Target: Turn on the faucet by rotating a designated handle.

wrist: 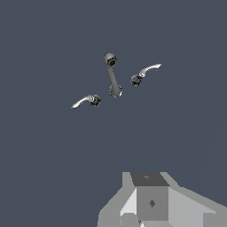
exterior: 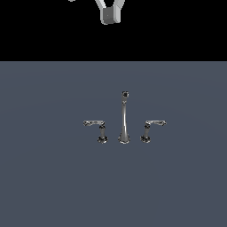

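The gripper [exterior: 109,17], cut off at the frame's top so its opening can't be judged, hangs well above the faucet [exterior: 124,119]: one spout, two levers, the designated handle [exterior: 152,128] on the exterior view's right.

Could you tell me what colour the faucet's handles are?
Shiny chrome silver, both handles, clearest in the exterior view.

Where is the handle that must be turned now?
In the exterior view, the designated handle stands on the right of the spout, its lever pointing right.
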Robot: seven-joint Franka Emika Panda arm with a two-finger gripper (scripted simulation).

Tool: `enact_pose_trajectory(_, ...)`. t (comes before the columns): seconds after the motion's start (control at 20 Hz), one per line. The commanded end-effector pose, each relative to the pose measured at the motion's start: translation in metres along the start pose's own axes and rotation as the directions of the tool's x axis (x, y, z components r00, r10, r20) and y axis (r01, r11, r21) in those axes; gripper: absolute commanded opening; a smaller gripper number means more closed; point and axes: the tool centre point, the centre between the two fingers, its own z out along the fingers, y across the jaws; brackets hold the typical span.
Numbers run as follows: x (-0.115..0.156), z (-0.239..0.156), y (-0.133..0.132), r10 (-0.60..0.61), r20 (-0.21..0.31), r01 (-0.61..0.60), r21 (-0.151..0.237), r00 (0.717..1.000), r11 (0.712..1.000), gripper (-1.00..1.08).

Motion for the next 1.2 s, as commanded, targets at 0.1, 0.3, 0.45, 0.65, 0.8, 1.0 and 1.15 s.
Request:
enact_pose_trajectory(0.1,0.028,0.033,-0.004,0.133,-0.001,-0.133,0.005,0.991,0.991,-1.00)
enact_pose_trajectory(0.3,0.053,0.061,-0.005,0.247,-0.001,-0.247,0.009,0.969,0.969,-1.00)
enact_pose_trajectory(0.45,0.072,0.082,-0.003,0.329,-0.001,-0.329,0.012,0.944,0.944,-1.00)
enact_pose_trajectory(0.65,0.097,0.110,0.001,0.435,-0.001,-0.435,0.015,0.901,0.900,-1.00)
enact_pose_trajectory(0.8,0.115,0.131,0.006,0.511,0.000,-0.511,0.018,0.859,0.859,-1.00)
enact_pose_trajectory(1.0,0.140,0.159,0.016,0.609,0.000,-0.609,0.020,0.793,0.793,-1.00)
enact_pose_trajectory(1.15,0.158,0.181,0.026,0.679,0.000,-0.679,0.022,0.734,0.734,-1.00)
